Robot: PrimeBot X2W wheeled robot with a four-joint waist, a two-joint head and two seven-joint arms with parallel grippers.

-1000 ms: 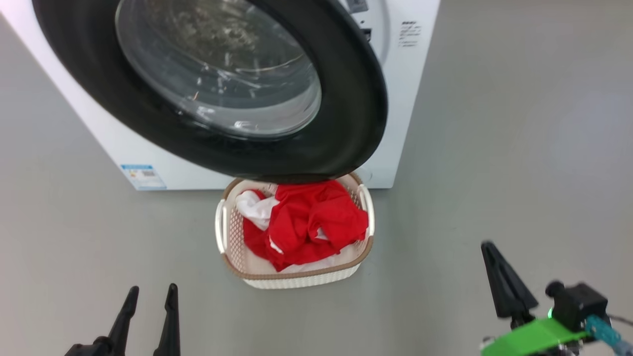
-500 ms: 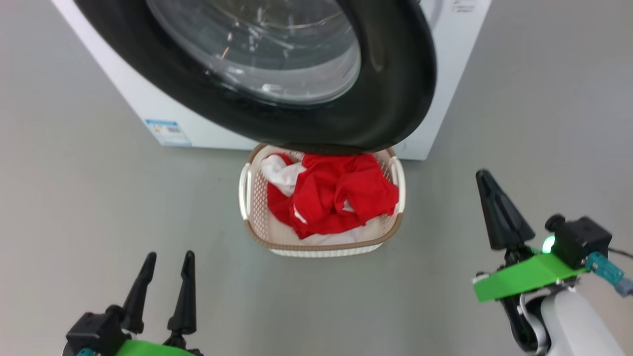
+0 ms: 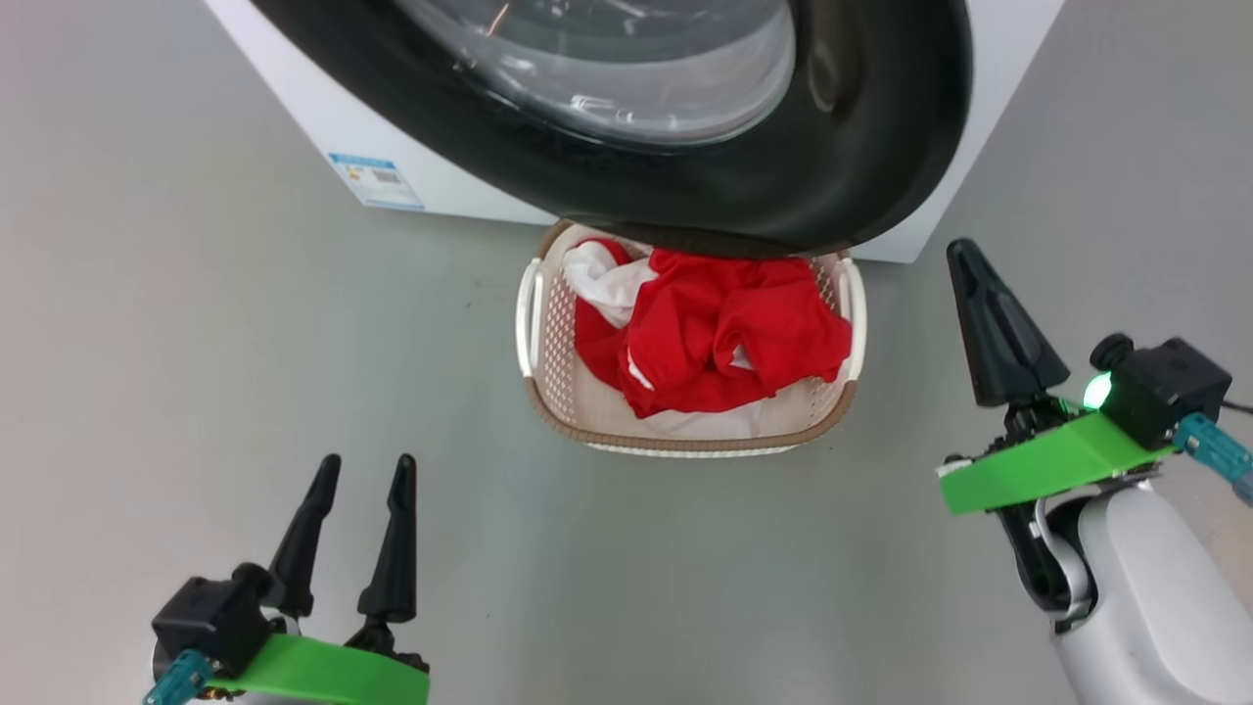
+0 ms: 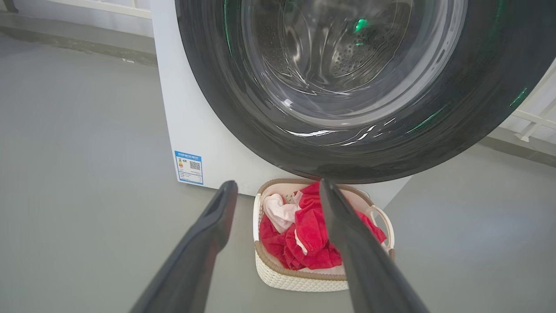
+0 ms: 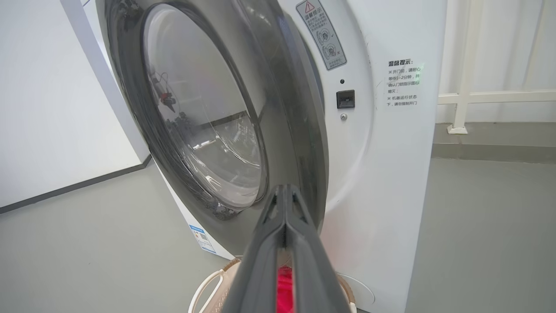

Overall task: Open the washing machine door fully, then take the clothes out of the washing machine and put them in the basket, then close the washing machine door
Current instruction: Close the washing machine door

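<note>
- Judging by what lies ahead of me, the unloading looks done: the bright red garments with white cloth parts [image 3: 724,333] sit heaped in the small cream perforated plastic basket with a brown woven-look rim [image 3: 685,443], on the floor ahead of both claws and between them.
- The opening step is done too. The large round door with a glossy black rim and bulging clear glass [image 3: 861,147] stands swung out from the big white boxy washing machine [image 4: 186,104], hanging over the basket's far end, beyond my fingertips.
- Through that glass, from my left wrist, I see the perforated steel drum [image 4: 343,65] with no red in it. Part of it is hidden, so I only judge it empty.
- My left claw [image 3: 364,462] is spread wide and holds nothing, low and short of the basket's near left corner.
- My right claw [image 3: 962,253] is pressed together and empty, raised just beside the basket's right handle, its tip near the door's rim but apart from it.
- What is left is closing the door. Ahead of my right claw a gap shows between door and front panel, with the small black latch socket [image 5: 345,99] uncovered. I reckon a push on the rim from this side would do it.
</note>
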